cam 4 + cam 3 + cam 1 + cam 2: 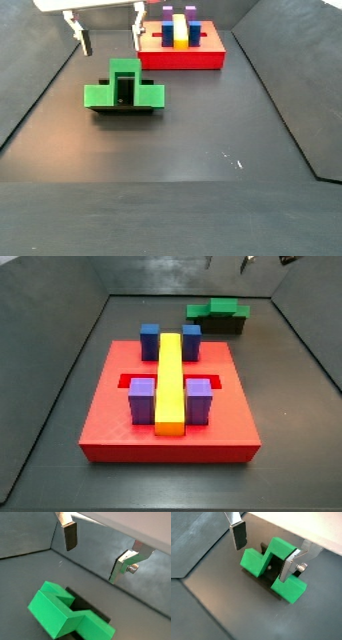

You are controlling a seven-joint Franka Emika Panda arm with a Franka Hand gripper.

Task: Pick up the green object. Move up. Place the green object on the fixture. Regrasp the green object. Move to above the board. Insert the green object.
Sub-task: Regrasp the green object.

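Observation:
The green object (124,92) rests on the black fixture (127,109), a stepped bright green block also visible in a side view (218,308) and in both wrist views (65,613) (256,562). The dark fixture (271,570) shows through its notch. My gripper (110,32) hangs above the green object, open, with nothing between its fingers (239,537). In a wrist view the gripper (95,554) stands off to one side of the block, apart from it. The red board (167,424) lies farther along the floor.
The board carries a long yellow bar (170,381), two blue blocks (151,341) and two purple blocks (142,402). Grey walls (34,80) enclose the dark floor on both sides.

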